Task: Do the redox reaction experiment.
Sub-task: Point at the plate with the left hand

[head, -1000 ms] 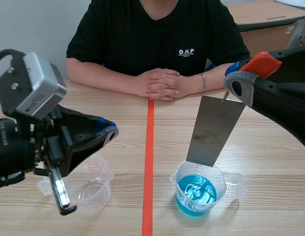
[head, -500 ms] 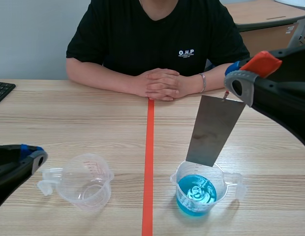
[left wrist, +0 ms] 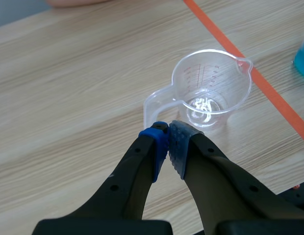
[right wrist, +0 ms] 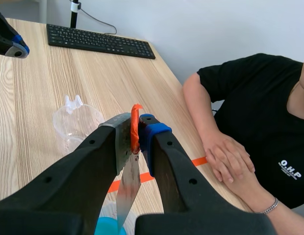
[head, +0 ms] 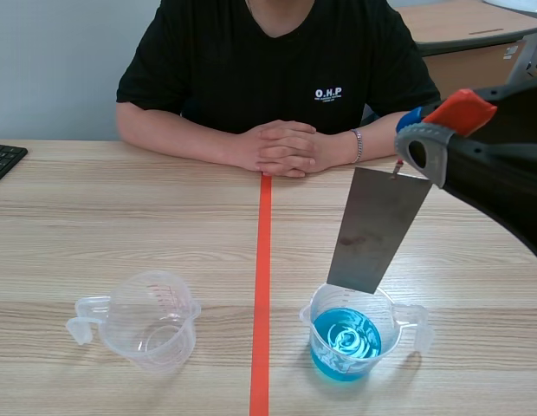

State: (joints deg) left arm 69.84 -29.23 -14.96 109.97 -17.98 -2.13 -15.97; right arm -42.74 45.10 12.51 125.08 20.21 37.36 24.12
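My right gripper is shut on an orange tab at the top of a grey metal plate. The plate hangs upright, its lower edge just above the rim of a clear beaker of blue liquid. An empty clear measuring beaker stands left of the orange tape line. My left gripper is shut on nothing, raised above the table, well to the left of that empty beaker. The left arm is out of the scene view. The plate drops below my right fingers.
A person sits across the table with clasped hands resting at the far edge. A black keyboard lies at the far left. The left gripper's tip shows in the right wrist view, beyond the empty beaker.
The left arm has drawn back leftward and down from the empty beaker, out of the scene view. The right arm and the plate have held still.
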